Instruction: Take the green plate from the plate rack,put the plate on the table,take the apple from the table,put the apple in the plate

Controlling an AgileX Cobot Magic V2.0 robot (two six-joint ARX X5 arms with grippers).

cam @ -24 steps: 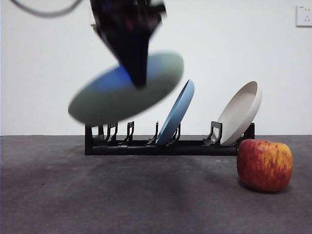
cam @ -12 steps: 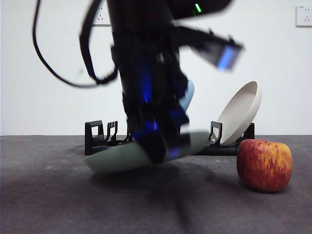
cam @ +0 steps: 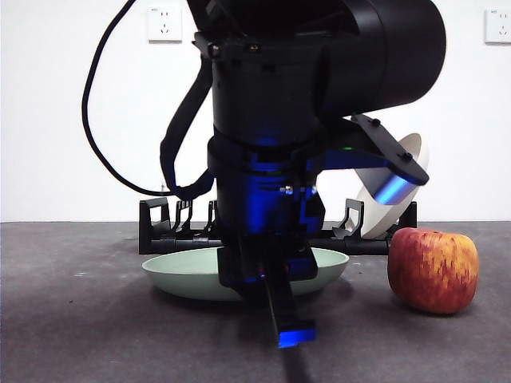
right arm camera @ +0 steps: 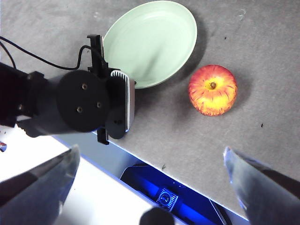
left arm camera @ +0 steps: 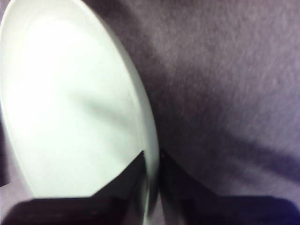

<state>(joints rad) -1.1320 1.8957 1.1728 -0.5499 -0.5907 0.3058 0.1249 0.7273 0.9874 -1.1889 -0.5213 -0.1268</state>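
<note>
Left wrist view blurred, the green plate (left arm camera: pixel 70 108) overexposed white; elsewhere sharp, evenly lit.

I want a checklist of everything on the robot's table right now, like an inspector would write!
Surface: table, dark grey, matte.
Job's things: green plate lying flat on the table in front of the plate rack; apple beside it, not touching.
Clutter: beige plate leaning in the rack.
Grippers: left gripper shut on the green plate's rim; right gripper open, high above the table, holding nothing.
Cables: black cable looping off the left arm.
Surroundings: white wall, wall sockets.
</note>
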